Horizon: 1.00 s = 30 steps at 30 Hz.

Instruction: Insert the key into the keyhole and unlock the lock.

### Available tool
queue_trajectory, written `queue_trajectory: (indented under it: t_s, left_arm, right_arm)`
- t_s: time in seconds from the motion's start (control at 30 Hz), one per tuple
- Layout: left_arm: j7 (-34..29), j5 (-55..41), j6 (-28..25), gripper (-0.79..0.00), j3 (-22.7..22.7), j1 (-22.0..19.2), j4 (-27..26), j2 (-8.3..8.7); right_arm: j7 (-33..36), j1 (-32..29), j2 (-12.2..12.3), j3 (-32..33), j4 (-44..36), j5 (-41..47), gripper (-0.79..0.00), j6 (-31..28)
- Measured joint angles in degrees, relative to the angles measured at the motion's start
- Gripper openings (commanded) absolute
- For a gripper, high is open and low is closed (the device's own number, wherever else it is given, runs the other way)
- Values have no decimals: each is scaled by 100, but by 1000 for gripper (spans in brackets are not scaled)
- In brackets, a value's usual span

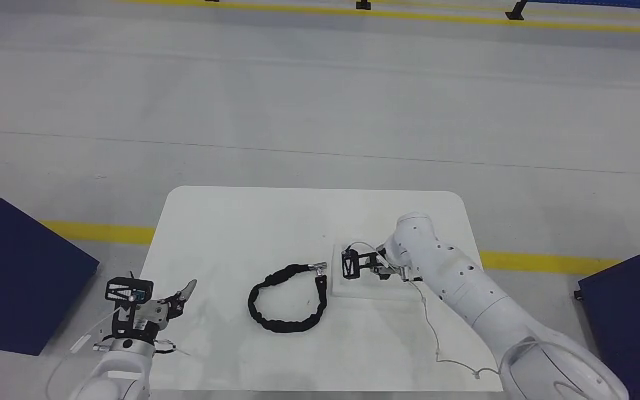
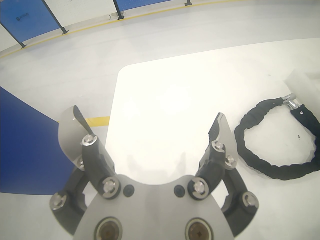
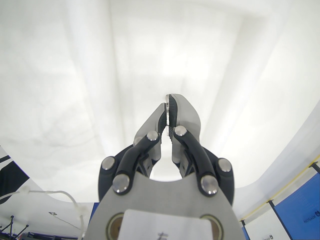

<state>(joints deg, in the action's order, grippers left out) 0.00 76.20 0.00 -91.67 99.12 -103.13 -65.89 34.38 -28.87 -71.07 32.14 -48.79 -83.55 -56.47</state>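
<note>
**A:** Start from above. Where are your hands?

**B:** My left gripper (image 1: 170,298) sits in the lower left of the frame, at the near left corner of the white table (image 1: 240,215). Its fingers are spread and hold nothing. My right gripper (image 1: 350,264) is right of centre, over a white pad (image 1: 385,292) that lies on the table.

**A:** And the lock?

**B:** The lock (image 1: 256,305) is a black sleeved chain curled in a loop at the middle of the table, just beside the pad's left edge. Its metal end (image 1: 317,267) is at the loop's upper right. My right fingertips are near that end but apart from it.

**A:** What does your left wrist show?

**B:** My two fingers (image 2: 80,116) stand wide apart over bare table top, with nothing between them. The chain loop lies near one fingertip without touching it, and the shiny end is on the loop's far side.

**A:** And the right wrist?

**B:** There my fingers are pressed together on a thin flat sliver of metal, the key (image 3: 166,116). I see it edge-on between the ribbed pads (image 3: 172,112). Beyond the fingertips is the pad's pale surface. The key is in my grip, clear of the lock.
</note>
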Motion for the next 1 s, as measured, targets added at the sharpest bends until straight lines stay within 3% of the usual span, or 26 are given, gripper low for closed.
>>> queue_trajectory:
  t_s: [0.37, 0.7, 1.0]
  left_arm:
    - [0, 0, 0, 0, 0, 0, 0, 0]
    - [0, 0, 0, 0, 0, 0, 0, 0]
    - [0, 0, 0, 0, 0, 0, 0, 0]
  right_arm:
    - [203, -109, 252, 448, -722, -33, -785, -153]
    - [802, -896, 740, 981, -1877, -298, -785, -153]
    - [802, -1589, 1049, 1493, -2630, -611, -785, -131]
